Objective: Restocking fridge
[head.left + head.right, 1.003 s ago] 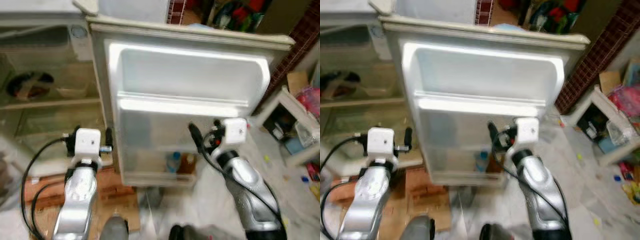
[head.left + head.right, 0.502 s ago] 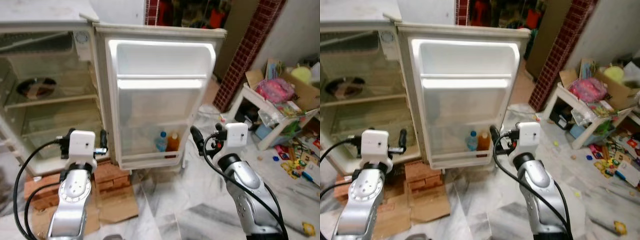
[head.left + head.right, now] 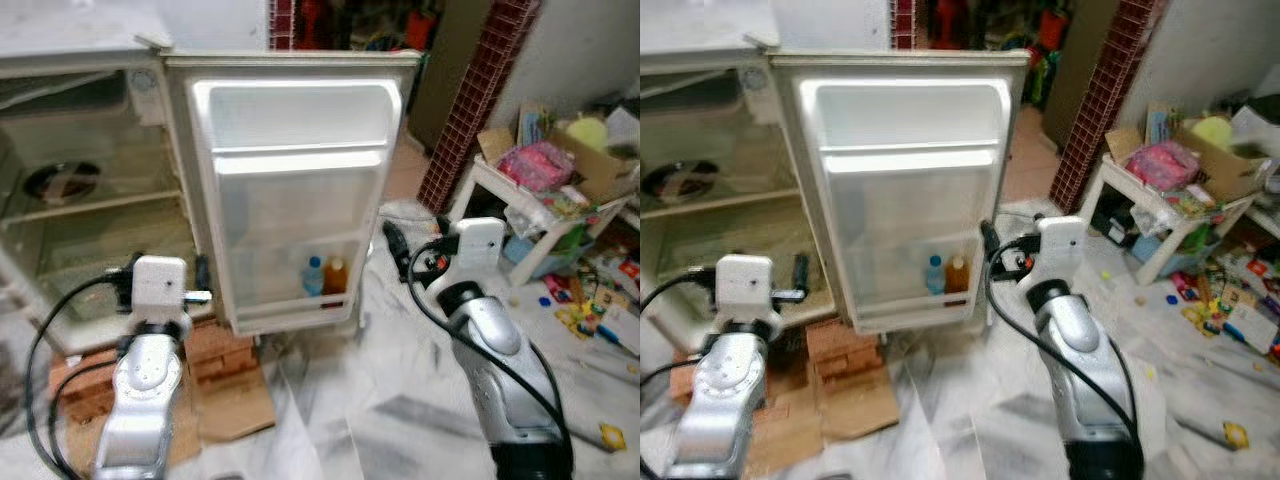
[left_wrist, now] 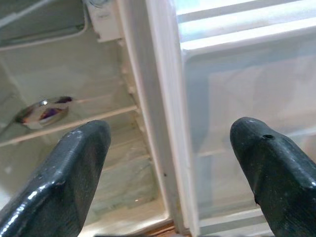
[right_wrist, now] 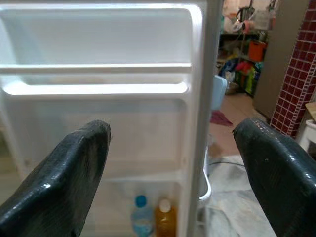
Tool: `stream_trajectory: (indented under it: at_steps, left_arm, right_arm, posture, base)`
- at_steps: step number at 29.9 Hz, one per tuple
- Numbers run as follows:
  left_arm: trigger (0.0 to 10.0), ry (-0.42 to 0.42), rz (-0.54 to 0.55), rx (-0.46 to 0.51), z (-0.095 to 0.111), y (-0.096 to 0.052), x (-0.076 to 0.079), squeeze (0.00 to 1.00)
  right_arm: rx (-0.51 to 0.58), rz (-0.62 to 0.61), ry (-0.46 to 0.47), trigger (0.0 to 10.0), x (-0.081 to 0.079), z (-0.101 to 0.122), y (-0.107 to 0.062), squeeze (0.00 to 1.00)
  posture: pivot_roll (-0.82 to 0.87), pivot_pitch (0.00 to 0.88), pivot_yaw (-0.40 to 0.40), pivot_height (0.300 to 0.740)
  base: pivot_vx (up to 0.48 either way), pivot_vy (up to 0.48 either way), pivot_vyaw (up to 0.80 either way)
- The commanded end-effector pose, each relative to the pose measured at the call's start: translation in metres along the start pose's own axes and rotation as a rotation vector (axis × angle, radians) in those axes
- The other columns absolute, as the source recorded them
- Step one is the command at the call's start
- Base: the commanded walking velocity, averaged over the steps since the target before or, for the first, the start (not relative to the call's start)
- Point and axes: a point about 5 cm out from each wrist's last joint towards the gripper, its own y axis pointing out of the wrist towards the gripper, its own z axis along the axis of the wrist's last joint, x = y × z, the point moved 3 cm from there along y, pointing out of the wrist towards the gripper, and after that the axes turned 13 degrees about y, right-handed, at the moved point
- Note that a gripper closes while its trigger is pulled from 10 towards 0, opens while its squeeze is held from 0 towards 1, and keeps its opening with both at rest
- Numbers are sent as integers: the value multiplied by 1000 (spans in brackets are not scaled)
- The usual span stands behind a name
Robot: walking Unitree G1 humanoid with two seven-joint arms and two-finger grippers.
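Observation:
The fridge stands open, its white door (image 3: 295, 190) swung out towards me. On the door's bottom shelf a blue-capped bottle (image 3: 313, 277) stands beside an orange bottle (image 3: 336, 274). A dark dish (image 3: 60, 180) rests on a shelf inside the fridge body. My left gripper (image 4: 168, 143) is held up before the door's hinge edge, open and holding nothing. Before the door's free edge, my right gripper (image 5: 170, 143) is also open and holds nothing; the two bottles (image 5: 153, 219) show between its fingers.
Red bricks (image 3: 215, 345) prop up the fridge, with cardboard (image 3: 235, 405) on the marble floor in front. A low white table (image 3: 520, 200) piled with clutter stands at the right, with toys scattered around it. A red-tiled pillar (image 3: 470, 100) rises behind.
The camera has drawn back and lifted: the fridge looks smaller and more of the room at the right shows. Both arms stay raised with open grippers.

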Motion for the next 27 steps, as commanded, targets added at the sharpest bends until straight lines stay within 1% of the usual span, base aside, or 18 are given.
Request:
stream_trajectory:
  at_steps: [1,11,14,20,23,24,27]
  left_arm:
    - [10000,21,41,-24,-4,0,-10,0]
    - [10000,44,41,-30,-4,2,-8,0]
    - [10000,45,48,-36,-5,1,-8,0]
    - [10000,48,49,-42,-6,1,-8,0]
    - [10000,50,52,-50,-7,1,-8,0]
    - [10000,50,52,-50,-7,1,-8,0]
    - [10000,56,64,-65,-9,1,-9,0]
  right_arm:
    - [3,24,-5,10000,-8,1,8,0]
    - [26,32,-12,10000,-8,7,24,0]
    - [48,50,-33,10000,-10,11,29,0]
    - [44,50,-41,10000,-7,10,33,0]
    - [23,41,-51,10000,-4,7,40,0]
    - [23,41,-51,10000,-4,7,40,0]
    - [36,55,-71,10000,-6,10,48,0]
  posture:
    - [70,0,-62,740]
    - [78,0,-64,740]
    - [83,0,-66,740]
    - [87,0,-67,740]
    - [89,0,-67,740]
    - [89,0,-67,740]
    - [92,0,-67,740]
  base:
    - [334,-341,0]
    - [282,-385,0]
    - [0,-440,0]
    - [0,-455,0]
    - [0,-456,0]
    - [0,-458,0]
    - [0,-458,0]
